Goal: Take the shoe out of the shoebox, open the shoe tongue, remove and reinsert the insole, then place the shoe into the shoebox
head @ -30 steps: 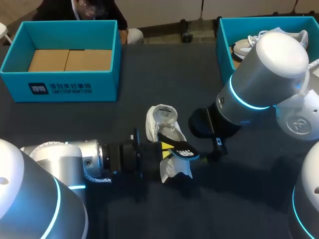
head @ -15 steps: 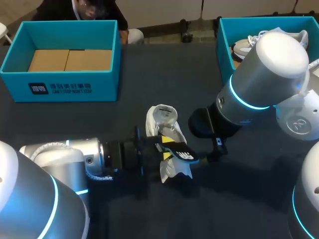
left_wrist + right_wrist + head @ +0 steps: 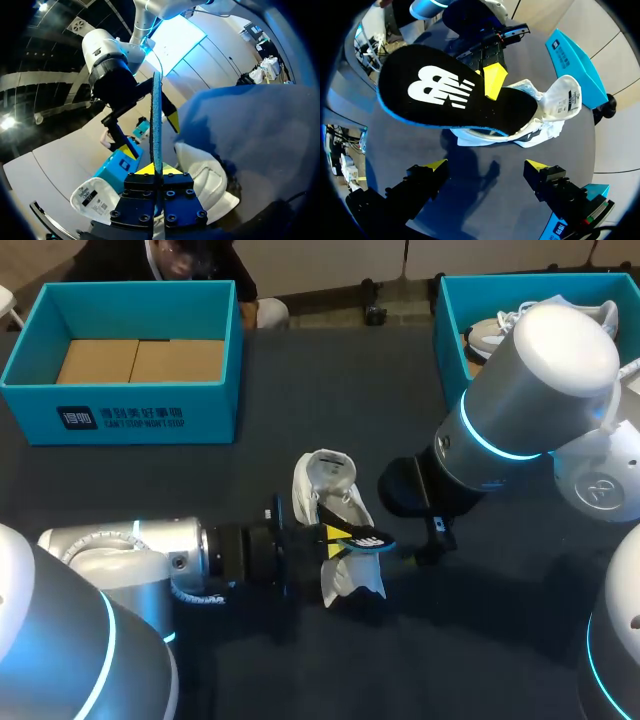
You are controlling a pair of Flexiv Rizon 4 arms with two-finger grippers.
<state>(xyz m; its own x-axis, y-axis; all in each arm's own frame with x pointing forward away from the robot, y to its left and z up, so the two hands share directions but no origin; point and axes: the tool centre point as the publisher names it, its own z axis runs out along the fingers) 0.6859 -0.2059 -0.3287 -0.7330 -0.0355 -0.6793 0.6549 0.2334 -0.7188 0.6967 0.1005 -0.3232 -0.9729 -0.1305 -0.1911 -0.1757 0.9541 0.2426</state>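
A white shoe (image 3: 337,502) stands upright in the middle of the dark table. Just above its opening hangs a black insole (image 3: 365,539) with a blue rim, and my left gripper (image 3: 335,537) is shut on the insole partway along its length. In the left wrist view the insole (image 3: 156,120) shows edge-on, rising from between the yellow tips of the left gripper (image 3: 159,170). My right gripper (image 3: 486,167) stands open just past the shoe (image 3: 547,107), with the insole (image 3: 445,95) ahead of its fingers and nothing between them. From the head view the right gripper (image 3: 422,540) is beside the insole's far end.
A teal shoebox (image 3: 120,410) with a cardboard floor stands at the back left. A second teal box (image 3: 450,320) at the back right holds another shoe (image 3: 490,335). My right arm's elbow overhangs that box.
The left gripper loosened for a moment and closed again on the insole. The insole has tipped slightly and shifted a little toward the shoe. The right arm has stayed still.
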